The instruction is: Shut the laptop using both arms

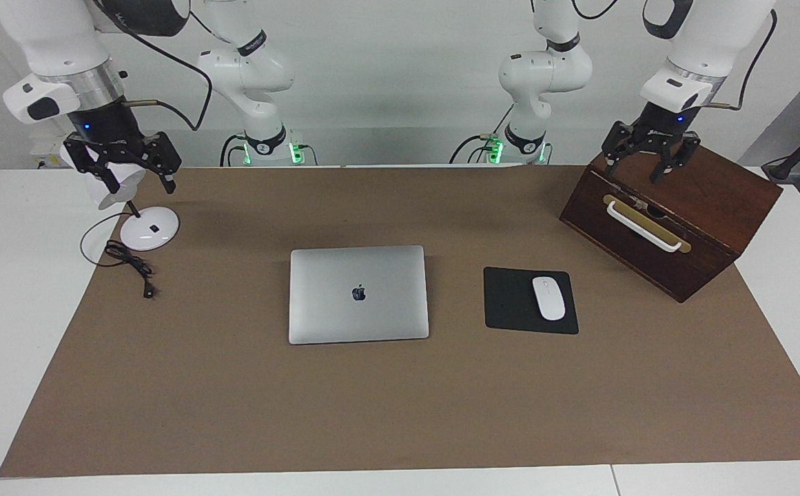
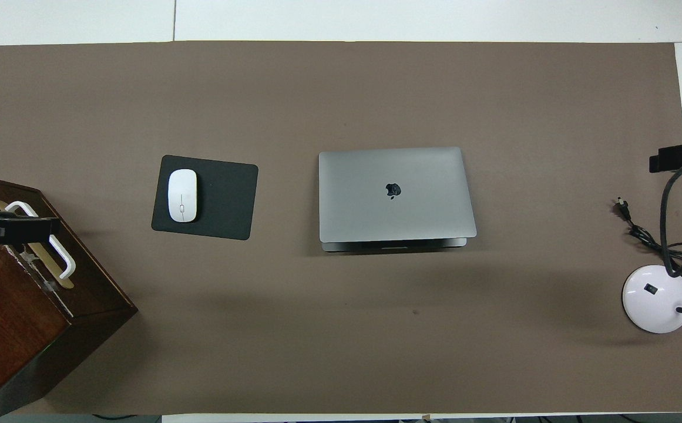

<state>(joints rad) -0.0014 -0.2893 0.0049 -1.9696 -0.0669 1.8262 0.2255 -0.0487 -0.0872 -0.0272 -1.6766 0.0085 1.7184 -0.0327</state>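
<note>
A silver laptop [image 1: 358, 294] lies slightly open at the frame's centre on a brown mat [image 1: 400, 413], beside a black mouse pad [image 1: 513, 300] with a white mouse [image 1: 548, 297]. At upper right, the left gripper [image 1: 650, 164] hangs open and empty over a wooden box [image 1: 689, 207]. At upper left, the right gripper [image 1: 139, 180] hangs open and empty over a white lamp base [image 1: 149, 228].

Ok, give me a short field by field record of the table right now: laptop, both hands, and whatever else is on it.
laptop: lid slightly open, mid-mat
left hand: open, empty, over wooden box
right hand: open, empty, over lamp
mouse: on mouse pad, beside laptop toward left arm's end
cable: loose beside lamp base
</note>
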